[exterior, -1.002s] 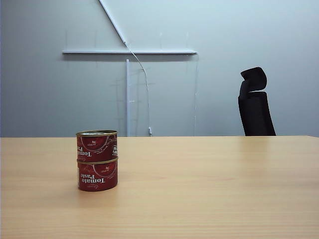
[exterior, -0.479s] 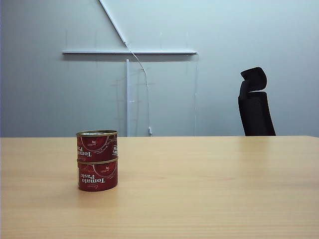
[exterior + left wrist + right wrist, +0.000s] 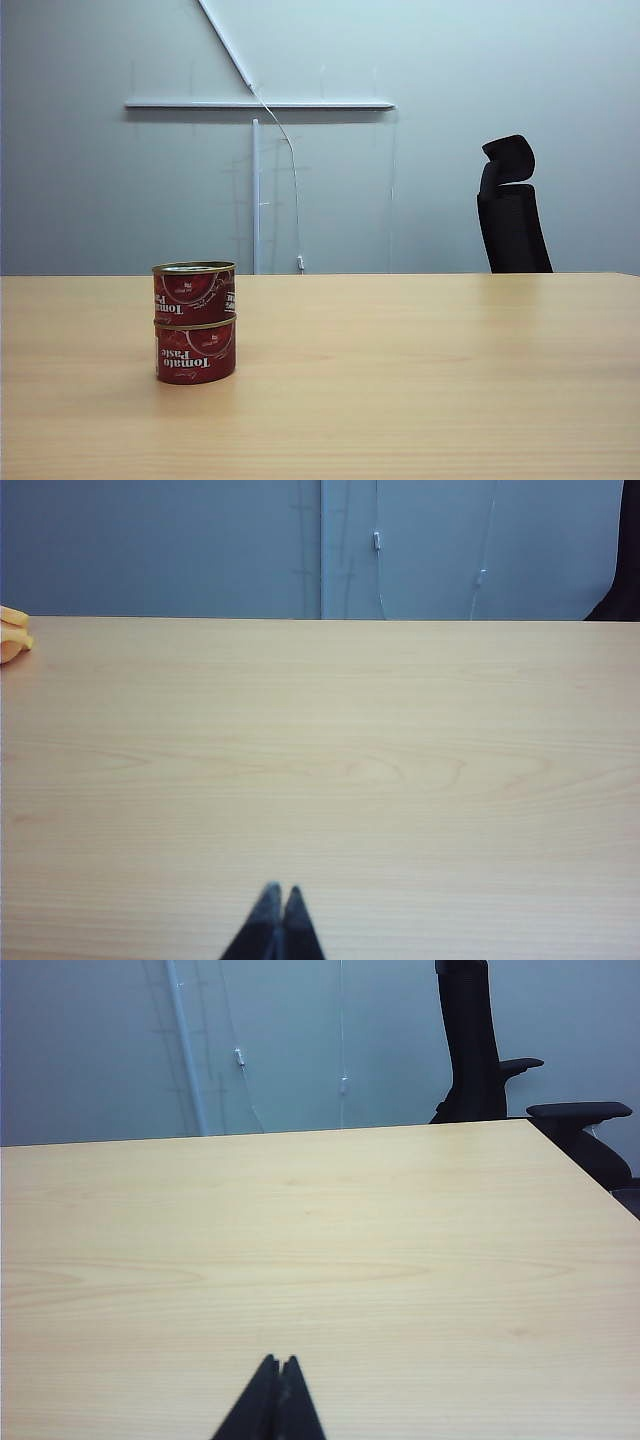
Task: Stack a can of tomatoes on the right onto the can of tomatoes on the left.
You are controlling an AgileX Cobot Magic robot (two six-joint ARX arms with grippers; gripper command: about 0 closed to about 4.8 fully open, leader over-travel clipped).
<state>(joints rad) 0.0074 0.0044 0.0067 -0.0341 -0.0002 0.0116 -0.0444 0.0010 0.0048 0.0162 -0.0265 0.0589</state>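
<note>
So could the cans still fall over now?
Maybe, but it looks unlikely. The top can sits squarely on the bottom can, upright and lined up, on the table. A bump to the table could shake the stack. The left gripper and right gripper are both shut, hold nothing, and show no cans in their wrist views, so they seem clear. An arm swinging toward the stack could knock it.

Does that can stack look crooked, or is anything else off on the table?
Nothing stands out. The top can sits squarely on the bottom can, both upright on the table. The left gripper and right gripper are shut, empty, away from the stack.
</note>
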